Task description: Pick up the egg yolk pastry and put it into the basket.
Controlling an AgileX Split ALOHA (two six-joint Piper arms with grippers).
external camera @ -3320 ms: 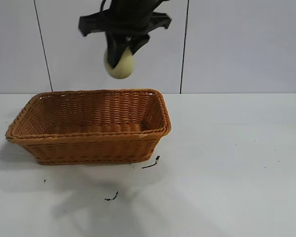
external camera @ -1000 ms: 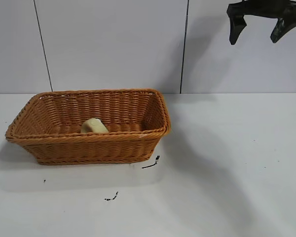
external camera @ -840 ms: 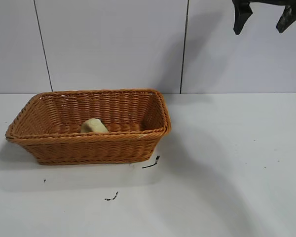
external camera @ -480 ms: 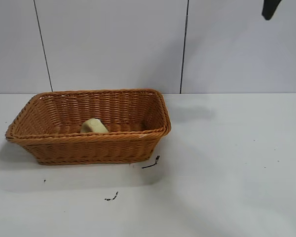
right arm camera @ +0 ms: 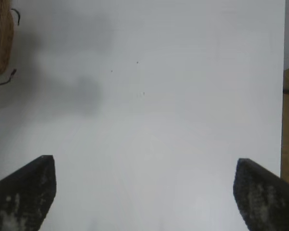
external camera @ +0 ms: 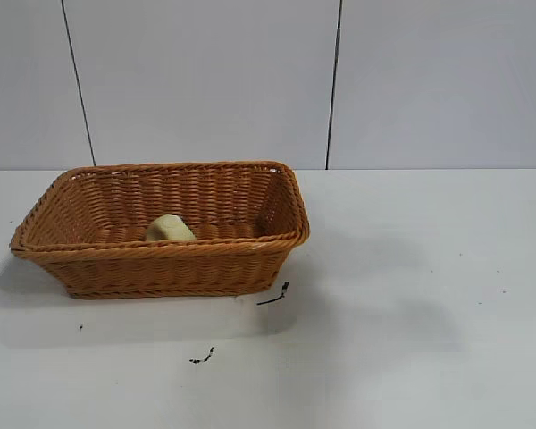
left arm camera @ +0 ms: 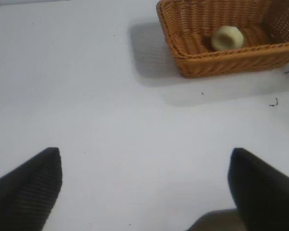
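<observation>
The egg yolk pastry [external camera: 169, 228] lay inside the basket [external camera: 161, 264], on its floor near the front wall and a little toward the basket's left end, tilted on its side rather than sitting dome-up. I judged the task done: nothing gripped the pastry and it rested well below the braided rim.

Left pincer [left arm camera: 144, 190]: wide apart, empty, hanging above bare worktop [external camera: 411, 295] well away from the basket; its wrist view showed the basket and pastry in the distance. Right pincer [right arm camera: 144, 192]: also wide apart and empty, above bare worktop on the far side of the basket, with only the basket's edge in its wrist view. Neither arm showed in the exterior view.

Risks I noted from here:
- The pastry was smooth and rounded, resting on a woven floor. A knock to the basket could roll it, though the flaring walls would likely contain it.
- Any low sweep by either arm back across the basket could catch the rim and drag or tip the light wicker.
- A few small dark scraps [external camera: 273, 295] lay on the worktop just in front of the basket; I could not tell what they were.
</observation>
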